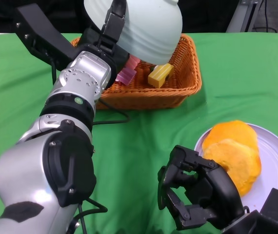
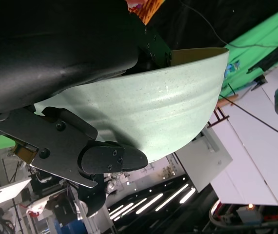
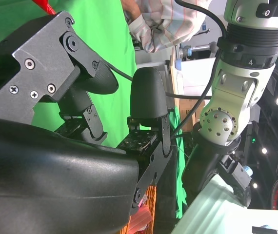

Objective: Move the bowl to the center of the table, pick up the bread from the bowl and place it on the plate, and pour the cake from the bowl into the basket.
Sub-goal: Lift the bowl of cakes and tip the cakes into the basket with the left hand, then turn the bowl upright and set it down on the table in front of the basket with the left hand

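Tipping a pale green bowl upside down over a woven basket, the robot's left hand holds the bowl by its rim at the far side of the green tabletop. One set of fingers lies across the bowl's outer wall, and the left wrist view shows the rest pressed against the other side of the rim, so the bowl is pinched between them. Its mouth faces down and away, directly above the basket.

Inside the basket lie a yellow block of cake and pink pieces of cake, just below the bowl's lip, so the pour looks finished or nearly so. Whether anything is left in the bowl cannot be told.

Bread, orange and round, sits on a white plate at the near right. The right hand rests low beside the plate, fingers loosely curled and grasping nothing.

Risks from here: the grip is only on the rim of a smooth, tilted bowl, so it could slip and drop onto the basket. Swinging the bowl back too low could catch the basket's edge and drag it. A stuck piece of cake could fall onto the tabletop if the bowl moves off early.
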`<state>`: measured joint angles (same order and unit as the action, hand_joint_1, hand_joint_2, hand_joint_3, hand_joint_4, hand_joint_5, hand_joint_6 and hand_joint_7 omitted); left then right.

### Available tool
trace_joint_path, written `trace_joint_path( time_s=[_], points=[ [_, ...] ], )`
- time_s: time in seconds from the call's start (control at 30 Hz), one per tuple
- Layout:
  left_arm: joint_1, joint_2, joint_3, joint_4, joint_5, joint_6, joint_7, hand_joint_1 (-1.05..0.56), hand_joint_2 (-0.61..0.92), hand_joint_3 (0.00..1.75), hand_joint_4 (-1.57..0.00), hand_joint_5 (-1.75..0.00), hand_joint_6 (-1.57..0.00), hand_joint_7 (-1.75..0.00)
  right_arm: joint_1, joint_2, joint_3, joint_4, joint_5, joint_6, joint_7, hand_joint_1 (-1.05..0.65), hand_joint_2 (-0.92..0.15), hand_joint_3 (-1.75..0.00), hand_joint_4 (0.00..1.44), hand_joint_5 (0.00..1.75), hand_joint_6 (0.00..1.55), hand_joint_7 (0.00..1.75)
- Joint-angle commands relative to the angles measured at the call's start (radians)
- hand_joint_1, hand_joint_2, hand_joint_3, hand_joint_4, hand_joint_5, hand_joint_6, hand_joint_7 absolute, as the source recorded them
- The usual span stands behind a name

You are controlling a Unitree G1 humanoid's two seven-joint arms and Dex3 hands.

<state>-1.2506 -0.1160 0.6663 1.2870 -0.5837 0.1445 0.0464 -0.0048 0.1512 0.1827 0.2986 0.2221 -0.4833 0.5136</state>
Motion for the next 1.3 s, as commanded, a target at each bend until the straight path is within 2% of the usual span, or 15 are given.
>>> trace_joint_path(
  time_s=[0.03,0.13,0.23,0.4,0.53,0.6,0.67,0.7,0.77,0.87,0.93,1.07,1.13,1.2,1.3],
  points=[
    [-0.041,0.015,-0.001,-0.001,-0.004,0.001,0.034,-0.21,0.92,0.53,-0.74,-1.75,-0.45,-1.72,0.0,0.003,-0.005,0.006,0.014,-0.004,-0.001,-0.01,-0.4,-1.38,0.75,1.75,0.64,1.53],
    [-0.041,0.016,-0.004,-0.002,-0.001,0.0,0.041,-0.2,0.92,0.59,-0.75,-1.75,-0.43,-1.74,0.0,0.002,-0.006,0.005,0.012,-0.003,-0.001,-0.02,-0.4,-1.38,0.74,1.75,0.64,1.53],
    [-0.044,0.014,-0.003,-0.004,-0.003,0.001,0.048,-0.2,0.91,0.61,-0.78,-1.75,-0.53,-1.74,0.0,0.002,-0.006,0.003,0.017,0.002,0.001,-0.02,-0.4,-1.37,0.74,1.75,0.64,1.53],
    [-0.045,0.011,-0.011,-0.011,0.003,-0.011,0.035,-0.24,0.92,0.49,-0.74,-1.75,-0.48,-1.64,-0.004,-0.001,-0.007,0.01,0.013,-0.006,0.004,-0.02,-0.41,-1.37,0.75,1.75,0.65,1.53],
    [-0.035,0.014,-0.055,-0.03,0.034,-0.036,-0.067,-0.26,0.92,0.44,-0.72,-1.75,-0.49,-1.64,-0.008,0.004,-0.011,0.025,0.014,-0.026,0.004,-0.03,-0.4,-1.36,0.76,1.75,0.65,1.53],
    [-0.026,0.017,-0.089,-0.044,0.06,-0.066,-0.141,-0.18,0.92,0.42,-0.73,-1.75,-0.48,-1.7,-0.007,0.004,-0.01,0.024,0.016,-0.019,0.004,-0.03,-0.41,-1.36,0.76,1.75,0.65,1.53],
    [-0.015,0.023,-0.133,-0.056,0.098,-0.113,-0.216,-0.13,0.87,0.53,-0.74,-1.75,-0.54,-1.71,-0.008,0.004,-0.012,0.024,0.016,-0.015,0.002,-0.02,-0.41,-1.37,0.75,1.75,0.65,1.53],
    [-0.011,0.026,-0.15,-0.06,0.112,-0.134,-0.246,-0.11,0.71,0.84,-0.77,-1.75,-0.6,-1.71,-0.008,0.003,-0.012,0.024,0.015,-0.015,-0.001,-0.03,-0.4,-1.37,0.75,1.75,0.65,1.53],
    [-0.005,0.032,-0.175,-0.067,0.133,-0.168,-0.293,-0.1,0.54,1.14,-0.8,-1.75,-0.68,-1.66,-0.008,0.004,-0.013,0.022,0.014,-0.012,-0.004,-0.03,-0.4,-1.37,0.76,1.75,0.65,1.53],
    [0.003,0.046,-0.212,-0.082,0.165,-0.216,-0.36,-0.09,0.47,1.28,-0.79,-1.75,-0.76,-1.59,-0.009,0.005,-0.013,0.023,0.014,-0.017,-0.002,-0.03,-0.41,-1.37,0.76,1.75,0.65,1.53],
    [0.008,0.054,-0.234,-0.092,0.186,-0.249,-0.398,-0.09,0.44,1.31,-0.78,-1.75,-0.77,-1.56,-0.009,0.004,-0.013,0.02,0.014,-0.012,-0.004,-0.03,-0.41,-1.37,0.76,1.75,0.65,1.53],
    [0.027,0.077,-0.29,-0.124,0.238,-0.317,-0.464,-0.12,0.45,1.25,-0.78,-1.75,-0.82,-1.46,-0.008,0.008,-0.017,0.017,0.019,-0.009,-0.008,-0.05,-0.41,-1.35,0.77,1.75,0.66,1.54],
    [0.044,0.094,-0.319,-0.139,0.264,-0.375,-0.514,-0.14,0.47,1.21,-0.8,-1.75,-0.8,-1.49,-0.007,0.008,-0.017,0.014,0.02,-0.004,-0.009,-0.05,-0.41,-1.34,0.78,1.75,0.66,1.54],
    [0.062,0.11,-0.353,-0.148,0.299,-0.45,-0.549,-0.18,0.49,1.16,-0.79,-1.75,-0.72,-1.6,-0.006,0.009,-0.018,0.012,0.021,0.0,-0.009,-0.05,-0.42,-1.34,0.77,1.75,0.66,1.54],
    [0.094,0.145,-0.412,-0.158,0.375,-0.59,-0.563,-0.26,0.5,1.12,-0.78,-1.75,-0.65,-1.66,-0.006,0.01,-0.02,0.014,0.014,-0.008,-0.017,-0.05,-0.42,-1.34,0.77,1.75,0.66,1.54]
  ],
)
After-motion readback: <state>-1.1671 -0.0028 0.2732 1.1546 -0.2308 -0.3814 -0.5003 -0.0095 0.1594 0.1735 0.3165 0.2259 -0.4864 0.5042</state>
